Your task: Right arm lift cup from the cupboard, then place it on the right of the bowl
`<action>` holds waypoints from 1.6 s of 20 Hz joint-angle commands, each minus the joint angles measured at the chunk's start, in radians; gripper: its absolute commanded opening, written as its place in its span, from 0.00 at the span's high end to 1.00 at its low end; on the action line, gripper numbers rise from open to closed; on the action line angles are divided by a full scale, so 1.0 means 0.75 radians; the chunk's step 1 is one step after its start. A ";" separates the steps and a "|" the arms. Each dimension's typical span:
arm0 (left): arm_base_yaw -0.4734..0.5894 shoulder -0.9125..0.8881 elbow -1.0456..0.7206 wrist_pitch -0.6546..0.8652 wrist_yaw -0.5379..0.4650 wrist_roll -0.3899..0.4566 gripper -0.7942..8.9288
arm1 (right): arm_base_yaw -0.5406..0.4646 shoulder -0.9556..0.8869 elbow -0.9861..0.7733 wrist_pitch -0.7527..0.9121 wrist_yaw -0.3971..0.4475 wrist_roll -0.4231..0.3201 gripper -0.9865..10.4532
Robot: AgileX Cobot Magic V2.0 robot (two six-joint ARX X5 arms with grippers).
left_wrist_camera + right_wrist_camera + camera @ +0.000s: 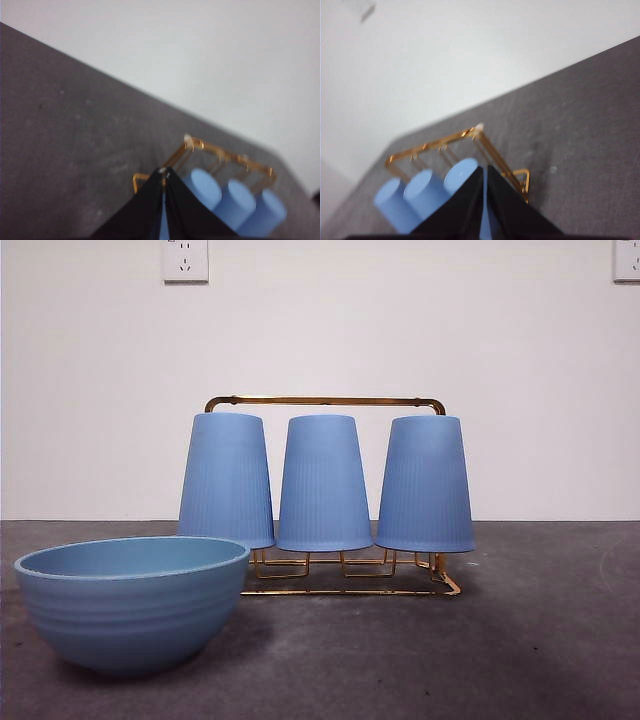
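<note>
Gleaming gold wire cupboard [325, 400], ribbed cups [324, 485]

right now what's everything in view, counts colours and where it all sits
cups: three, periwinkle blue, ribbed, upside down in a row on the rack
rack: one, gold wire, at the middle of the table behind and right of the bowl in the front view
bowl: one, greyish teal-blue, upright, nearest the front camera at its left
table: one, dark grey, under everything
wall sockets: two, white, high on the white wall, one at each top side
left gripper: one, black, jaws shut, above the table near one end of the rack, holding nothing
right gripper: one, black, jaws shut, above the table near the rack's other end, holding nothing
</note>
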State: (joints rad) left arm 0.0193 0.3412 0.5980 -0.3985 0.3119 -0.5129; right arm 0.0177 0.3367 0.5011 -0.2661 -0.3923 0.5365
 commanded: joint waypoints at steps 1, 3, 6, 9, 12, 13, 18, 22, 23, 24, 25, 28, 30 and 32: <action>0.001 0.141 0.157 -0.148 0.057 0.300 0.91 | -0.001 0.145 0.147 -0.112 -0.086 -0.226 0.90; -0.001 0.230 0.238 -0.248 0.081 0.396 0.91 | -0.001 0.237 0.234 -0.192 -0.144 -0.276 0.90; -0.007 0.367 0.345 -0.392 0.103 0.529 0.91 | 0.002 0.382 0.368 -0.310 -0.213 -0.386 0.90; -0.022 0.488 0.413 -0.492 0.174 0.628 0.91 | 0.024 0.502 0.469 -0.413 -0.221 -0.516 0.90; -0.057 0.603 0.456 -0.568 0.189 0.733 0.91 | 0.062 0.615 0.549 -0.507 -0.213 -0.639 0.90; -0.075 0.637 0.464 -0.584 0.189 0.776 0.91 | 0.084 0.653 0.571 -0.529 -0.202 -0.676 0.90; -0.176 0.761 0.479 -0.645 0.176 0.971 0.91 | 0.258 0.792 0.638 -0.588 -0.091 -0.778 0.90; -0.276 0.806 0.479 -0.672 0.131 1.037 0.91 | 0.452 0.894 0.664 -0.639 0.051 -0.862 0.90; -0.310 0.809 0.481 -0.686 0.077 1.062 0.91 | 0.507 0.921 0.667 -0.661 0.103 -0.878 0.90; -0.344 0.809 0.482 -0.699 0.004 1.091 0.91 | 0.554 0.944 0.668 -0.682 0.150 -0.889 0.90; -0.379 0.808 0.483 -0.710 -0.065 1.105 0.91 | 0.596 0.962 0.669 -0.699 0.191 -0.903 0.90; -0.454 0.807 0.483 -0.729 -0.101 1.154 0.83 | 0.662 0.989 0.669 -0.722 0.251 -0.906 0.88; -0.486 0.807 0.483 -0.731 -0.101 1.162 0.70 | 0.668 0.990 0.669 -0.735 0.277 -0.906 0.73; -0.506 0.807 0.483 -0.731 -0.101 1.162 0.61 | 0.668 0.990 0.669 -0.735 0.291 -0.904 0.54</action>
State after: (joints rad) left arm -0.3561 0.9398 0.9401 -0.9501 0.2375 0.3458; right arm 0.5114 1.0676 0.9825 -0.8219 -0.1787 -0.1341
